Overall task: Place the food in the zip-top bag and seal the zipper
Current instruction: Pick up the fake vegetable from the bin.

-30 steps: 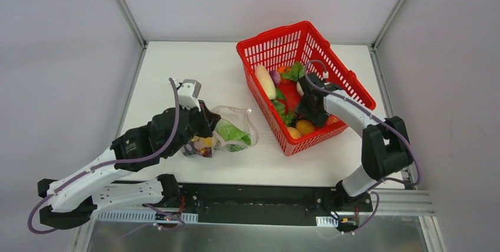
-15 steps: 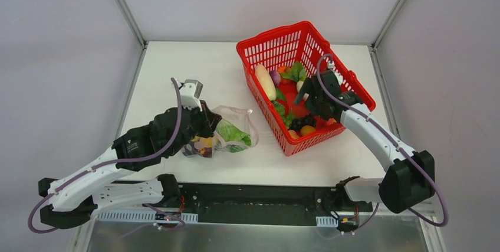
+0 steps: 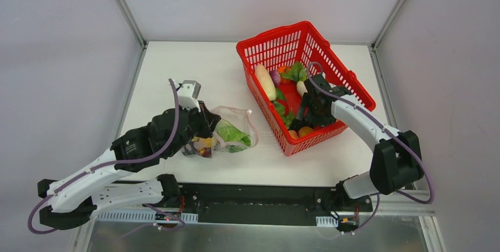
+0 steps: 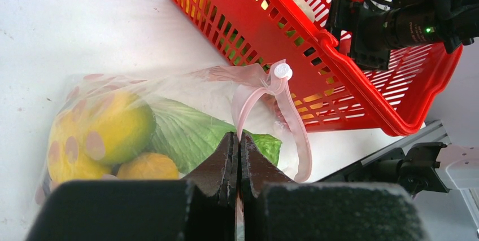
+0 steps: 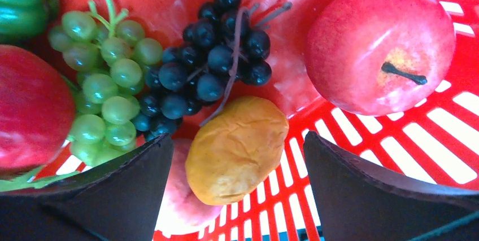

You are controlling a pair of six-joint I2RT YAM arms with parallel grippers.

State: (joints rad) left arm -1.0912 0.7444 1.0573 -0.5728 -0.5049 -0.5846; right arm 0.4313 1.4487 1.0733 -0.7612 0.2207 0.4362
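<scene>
The clear zip-top bag (image 3: 233, 128) lies on the table left of the basket. It holds a green leafy piece (image 4: 186, 134), a yellow fruit (image 4: 113, 128) and an orange one (image 4: 148, 167). My left gripper (image 3: 203, 123) is shut on the bag's mouth edge, pinching the pink zipper strip (image 4: 294, 122) where it loops up. My right gripper (image 3: 308, 116) is open inside the red basket. Its jaws straddle a yellow-orange piece (image 5: 237, 148) without touching it. Dark purple grapes (image 5: 209, 66), green grapes (image 5: 107, 88) and a red apple (image 5: 378, 46) lie just beyond.
The red mesh basket (image 3: 277, 42) stands at the back right and holds a white radish (image 3: 265, 81) and green leaves (image 3: 295, 70). Its near wall (image 4: 316, 43) is close to the bag's mouth. White walls enclose the table.
My right gripper rose toward the basket's far side, then came back down into its near end, over the yellow-orange piece. The left gripper and bag have not moved.
</scene>
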